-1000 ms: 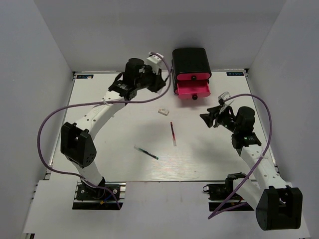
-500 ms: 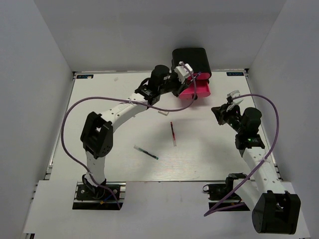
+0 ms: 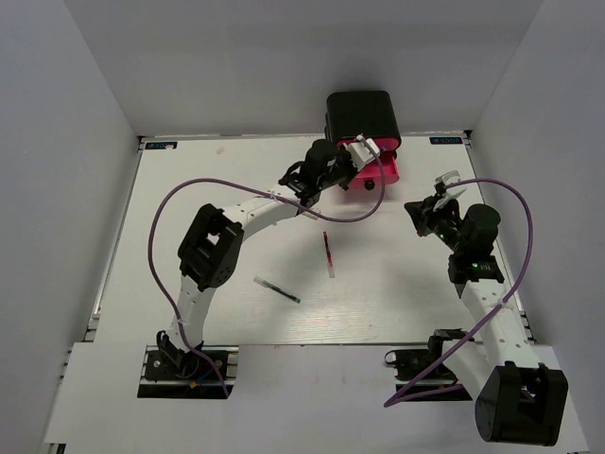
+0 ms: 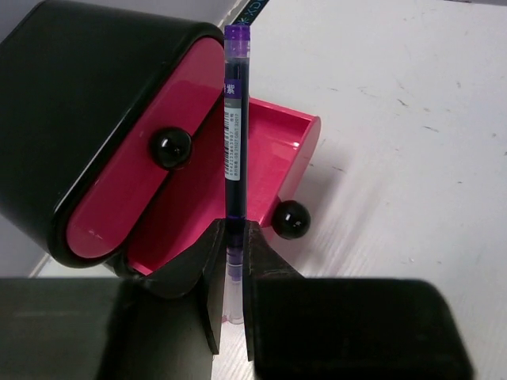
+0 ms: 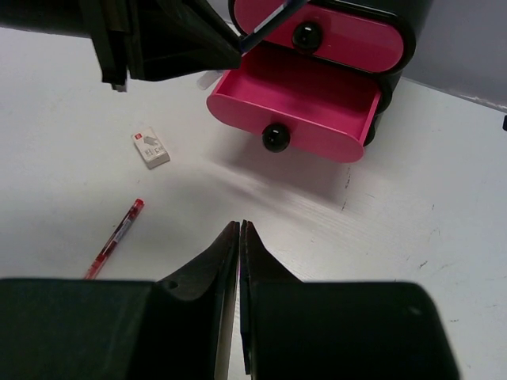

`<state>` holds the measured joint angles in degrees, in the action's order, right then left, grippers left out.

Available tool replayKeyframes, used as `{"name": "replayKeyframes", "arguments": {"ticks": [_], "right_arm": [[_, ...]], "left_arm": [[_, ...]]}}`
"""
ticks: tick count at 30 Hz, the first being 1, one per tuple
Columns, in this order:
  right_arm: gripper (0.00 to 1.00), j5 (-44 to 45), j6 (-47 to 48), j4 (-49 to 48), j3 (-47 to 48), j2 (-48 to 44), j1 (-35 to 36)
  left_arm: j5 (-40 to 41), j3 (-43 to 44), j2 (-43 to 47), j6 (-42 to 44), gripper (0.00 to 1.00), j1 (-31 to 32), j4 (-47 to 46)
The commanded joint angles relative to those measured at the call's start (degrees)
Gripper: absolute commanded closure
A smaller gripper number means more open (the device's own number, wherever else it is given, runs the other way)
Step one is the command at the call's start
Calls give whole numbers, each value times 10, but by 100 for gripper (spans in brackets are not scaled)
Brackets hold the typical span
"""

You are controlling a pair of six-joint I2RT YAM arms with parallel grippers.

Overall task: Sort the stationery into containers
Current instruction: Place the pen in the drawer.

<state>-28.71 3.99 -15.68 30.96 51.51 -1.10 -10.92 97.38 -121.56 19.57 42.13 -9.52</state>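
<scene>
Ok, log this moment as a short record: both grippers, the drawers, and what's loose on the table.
left gripper: shut on purple pen, held above the open drawer
right gripper: shut, nothing seen in it, apart from the drawers
open drawer: lower one, pulled out of the black case, nothing seen inside
shut drawer: directly above the open one
loose on table: red pen, teal pen, white block

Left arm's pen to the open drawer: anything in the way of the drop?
Nothing visible. The left gripper holds the purple pen over the open drawer, whose visible inside looks bare. The closed drawer above covers only its back part. The right gripper sits off to the side, apart.
</scene>
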Motion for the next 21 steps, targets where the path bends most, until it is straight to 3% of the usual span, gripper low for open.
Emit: {"name": "replayKeyframes", "arguments": {"ticks": [1,16,21], "right_arm": [[92,-13,-2,-33,-5,-8,-2],[90,-15,11,-36,-8,-11,-3],[90,-16,11,-36,-9,-10,-4]], "left_arm": [[17,42,-6,20,89,3,-42],[66,91,-67,56,84,3,-22],[83,91,-72,56,74,3,-22]]}}
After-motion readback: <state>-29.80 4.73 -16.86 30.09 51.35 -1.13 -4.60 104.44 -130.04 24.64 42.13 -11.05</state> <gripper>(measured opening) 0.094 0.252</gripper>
